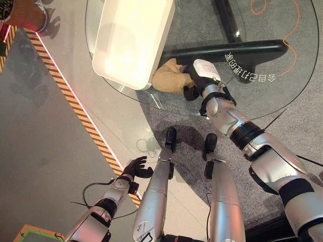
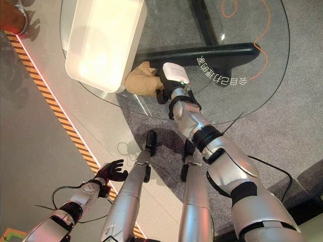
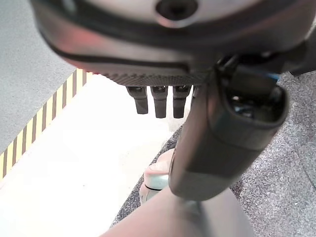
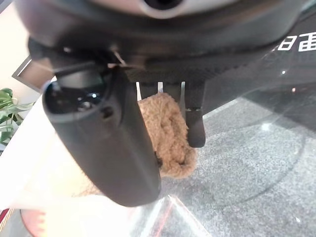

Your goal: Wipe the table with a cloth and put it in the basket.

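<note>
A crumpled tan cloth [image 1: 169,76] lies on the round glass table [image 1: 262,85], near its front edge and against the white basket [image 1: 162,44]. My right hand [image 1: 202,75] is on the cloth's right side. In the right wrist view its thumb [image 4: 113,148] and fingers [image 4: 195,118] close around the cloth [image 4: 168,133]. My left hand [image 1: 135,168] hangs low at my left side above the floor, with its fingers [image 3: 158,101] relaxed and holding nothing.
The white basket is a long tub covering the table's left part. A black table base [image 1: 227,50] shows through the glass. An orange line is printed on the glass. A striped floor tape [image 1: 75,106] and a terracotta pot [image 1: 28,12] lie to the left.
</note>
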Controlling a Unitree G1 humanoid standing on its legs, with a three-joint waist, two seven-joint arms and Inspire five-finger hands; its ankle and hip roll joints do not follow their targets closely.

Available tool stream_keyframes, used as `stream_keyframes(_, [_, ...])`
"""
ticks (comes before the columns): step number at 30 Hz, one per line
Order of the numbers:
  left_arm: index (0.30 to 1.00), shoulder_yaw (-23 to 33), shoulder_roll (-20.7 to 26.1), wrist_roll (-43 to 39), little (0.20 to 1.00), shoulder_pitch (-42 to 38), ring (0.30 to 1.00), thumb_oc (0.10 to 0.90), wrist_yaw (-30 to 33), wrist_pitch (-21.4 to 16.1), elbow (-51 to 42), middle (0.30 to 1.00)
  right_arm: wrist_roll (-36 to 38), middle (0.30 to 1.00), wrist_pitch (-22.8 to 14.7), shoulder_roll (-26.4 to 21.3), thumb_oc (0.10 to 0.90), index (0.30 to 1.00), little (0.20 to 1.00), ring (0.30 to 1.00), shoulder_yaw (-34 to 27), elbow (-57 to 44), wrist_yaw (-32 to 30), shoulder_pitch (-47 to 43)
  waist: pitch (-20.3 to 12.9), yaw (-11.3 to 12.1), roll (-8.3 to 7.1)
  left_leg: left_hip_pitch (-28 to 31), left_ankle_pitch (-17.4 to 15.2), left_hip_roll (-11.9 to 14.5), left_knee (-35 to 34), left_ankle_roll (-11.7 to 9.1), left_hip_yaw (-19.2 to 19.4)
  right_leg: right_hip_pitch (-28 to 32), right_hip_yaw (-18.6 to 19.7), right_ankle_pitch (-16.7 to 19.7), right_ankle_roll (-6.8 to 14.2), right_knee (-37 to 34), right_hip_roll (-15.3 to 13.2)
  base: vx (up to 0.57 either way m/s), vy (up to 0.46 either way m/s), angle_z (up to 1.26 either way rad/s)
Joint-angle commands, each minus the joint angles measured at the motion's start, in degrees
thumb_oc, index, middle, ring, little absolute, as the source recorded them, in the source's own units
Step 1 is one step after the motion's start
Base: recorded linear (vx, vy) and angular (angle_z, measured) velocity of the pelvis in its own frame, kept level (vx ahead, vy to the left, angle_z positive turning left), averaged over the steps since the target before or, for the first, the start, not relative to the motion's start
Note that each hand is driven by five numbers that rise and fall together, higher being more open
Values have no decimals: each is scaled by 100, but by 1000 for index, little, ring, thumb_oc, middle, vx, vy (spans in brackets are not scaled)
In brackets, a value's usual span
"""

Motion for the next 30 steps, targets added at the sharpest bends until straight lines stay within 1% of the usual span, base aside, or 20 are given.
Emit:
stream_keyframes(1, [900,-88,-144,125,900,92,900,800,7,117,93,900,-229,300,-442,559,100,300,200,300,264,-561,189,88,84,87,-176,-70,-58,-431,377,490,385,222,-256,489,124,-544,-66,0,0,0])
stream_keyframes(2, [900,-103,-138,111,900,87,900,800,2,115,94,900,-166,300,-450,539,100,300,200,300,260,-498,48,87,84,90,-172,-66,-60,-430,374,490,385,227,-263,493,129,-554,-75,0,0,0])
stream_keyframes(4, [900,-104,-130,122,900,76,900,800,-5,128,92,900,-175,300,-440,545,100,300,200,300,220,-467,-36,95,84,90,-171,-69,-64,-430,374,492,383,228,-267,494,133,-558,-81,3,-4,2])
stream_keyframes(9, [900,-146,-153,73,900,60,900,800,7,128,107,900,-22,300,-260,458,100,300,200,300,74,-266,-577,-3,84,80,-145,-87,-70,-433,397,497,385,196,-250,496,131,-526,-82,22,1,9])
stream_keyframes(10, [900,-179,-160,72,900,140,900,800,-1,123,119,900,4,300,-244,449,100,300,200,300,44,-208,-722,70,84,78,-146,66,-251,-439,450,482,383,323,-203,312,172,-436,-91,74,6,12])
stream_keyframes(12, [900,-199,-167,46,900,147,900,800,-2,95,153,900,102,300,-180,384,100,300,200,300,-67,-54,-1158,3,84,79,-128,65,-264,-438,467,489,383,312,-192,307,173,-406,-90,37,4,3])
stream_keyframes(13, [900,-202,-168,41,900,147,900,800,-4,87,163,900,120,300,-155,366,100,300,200,300,-89,-31,-1223,-14,84,77,-125,65,-266,-439,470,490,383,311,-189,308,175,-405,-89,0,0,0])
stream_keyframes(15, [900,-205,-169,31,900,181,900,800,-17,24,199,900,225,300,-120,263,100,300,200,300,-212,96,-1613,-90,84,82,-116,56,-276,-430,486,491,390,302,-183,305,175,-389,-89,0,0,0])
stream_keyframes(16, [900,-216,-177,24,900,208,900,800,-16,-13,220,900,333,300,-116,169,100,300,200,300,-297,198,-1903,-161,84,87,-109,60,-286,-428,491,491,391,308,-183,301,175,-387,-92,0,0,0])
stream_keyframes(21, [900,-234,-166,4,900,287,900,800,-17,-75,238,900,666,300,-110,-155,100,300,200,300,-592,499,-2714,-393,84,99,-106,39,-340,-418,540,504,372,281,-164,285,186,-335,-77,0,0,0])
stream_keyframes(24, [900,-239,-161,-18,900,324,900,800,-29,-95,240,900,818,300,-101,-354,100,300,200,300,-752,648,-3105,-506,84,100,-100,46,-361,-419,550,512,364,273,-154,273,186,-309,-65,4,3,1])
stream_keyframes(30, [900,-240,-113,-75,900,403,900,800,-54,-145,204,900,1224,300,-154,-772,100,300,200,300,-971,883,-3590,-620,84,80,-90,-3,-412,-414,619,527,365,210,-129,232,172,-247,-48,1,3,1])
